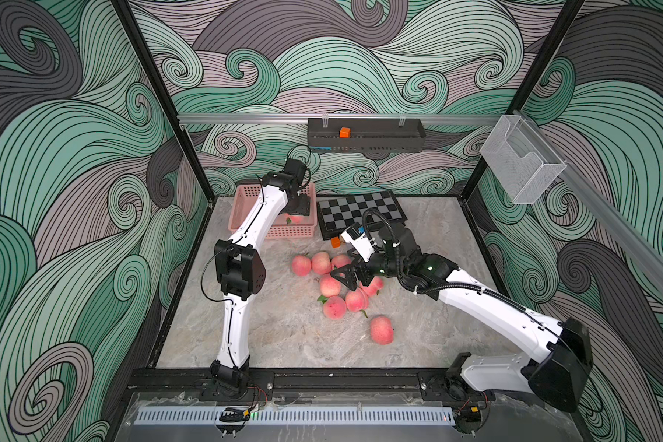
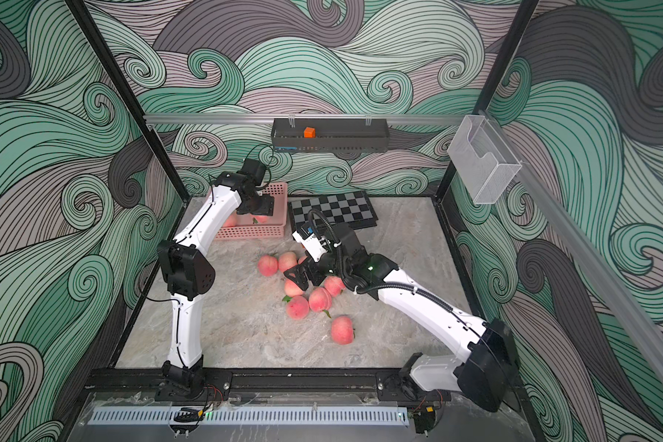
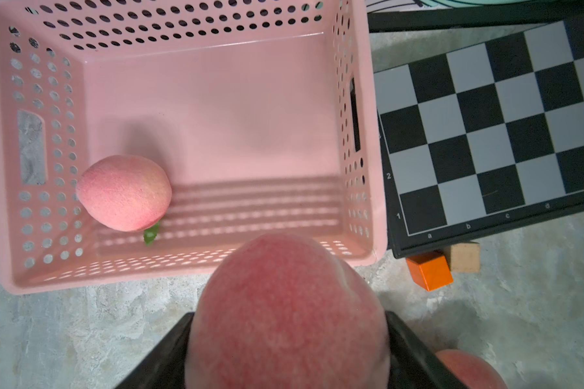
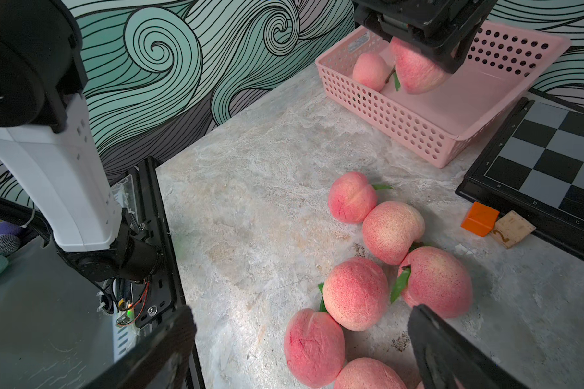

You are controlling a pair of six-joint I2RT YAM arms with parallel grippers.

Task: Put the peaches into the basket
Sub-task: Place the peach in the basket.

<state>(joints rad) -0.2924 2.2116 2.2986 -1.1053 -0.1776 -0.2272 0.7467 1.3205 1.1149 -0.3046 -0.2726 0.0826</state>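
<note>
Pink plastic pierced with round holes forms the basket [image 3: 115,276]. In both top views it stands at eleven o'clock on the marbled surface [image 1: 284,336], just beside a chessboard [image 1: 360,210] at twelve. The left pincer [image 3: 289,357] is clamped on a peach [image 3: 284,303], which hangs over the basket's six-o'clock wall. A second peach [image 3: 123,192] with a green leaf lies on the basket floor, close against the nine-o'clock end wall. The right pincer [image 4: 300,313] hovers with its jaws wide apart over a cluster of loose peaches [image 1: 334,307] at the middle of the surface. One lone peach [image 1: 381,330] lies apart, at five o'clock from the cluster. An orange cube [image 3: 430,271] and a wooden block [image 3: 462,257] sit side by side at the chessboard's seven-o'clock corner.
</note>
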